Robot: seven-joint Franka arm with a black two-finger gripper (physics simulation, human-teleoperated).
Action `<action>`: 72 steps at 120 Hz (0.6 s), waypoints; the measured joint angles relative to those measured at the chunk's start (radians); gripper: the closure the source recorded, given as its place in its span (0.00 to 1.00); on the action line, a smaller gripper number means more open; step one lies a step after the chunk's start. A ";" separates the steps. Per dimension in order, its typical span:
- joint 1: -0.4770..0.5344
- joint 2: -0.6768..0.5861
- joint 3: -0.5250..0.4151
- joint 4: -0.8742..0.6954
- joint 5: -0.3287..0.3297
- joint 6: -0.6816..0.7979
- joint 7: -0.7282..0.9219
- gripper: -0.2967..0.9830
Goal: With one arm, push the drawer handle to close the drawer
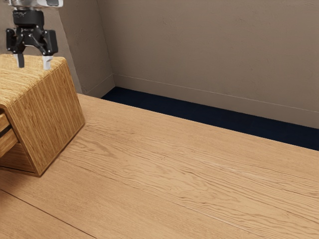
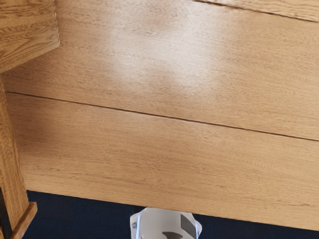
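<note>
The wooden surface [image 1: 164, 164] carries a cabinet [image 1: 50, 114], its drawer [image 1: 7, 143] jutting out at the exterior view's left. The jaws hang high, spread and empty. Likely still to come: lowering to face the handle, then pushing.

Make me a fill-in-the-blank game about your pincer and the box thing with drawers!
In the exterior view, the cabinet stands at the view's ____ side.
My pincer points ____.
The floor beyond the table is dark ____.
The cabinet and the table both look made of ____.

Missing words: left; down; blue; wood.
</note>
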 joint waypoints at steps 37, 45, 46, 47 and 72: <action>-0.033 -0.475 0.042 -0.202 0.020 0.304 0.025 0.24; -0.027 -0.681 0.061 -0.414 0.060 0.299 0.021 0.24; -0.026 -0.704 0.064 -0.437 0.064 0.297 0.021 0.24; -0.024 -0.729 0.067 -0.464 0.069 0.296 0.020 0.24; 0.111 -1.144 0.137 -0.967 0.164 0.225 -0.037 0.35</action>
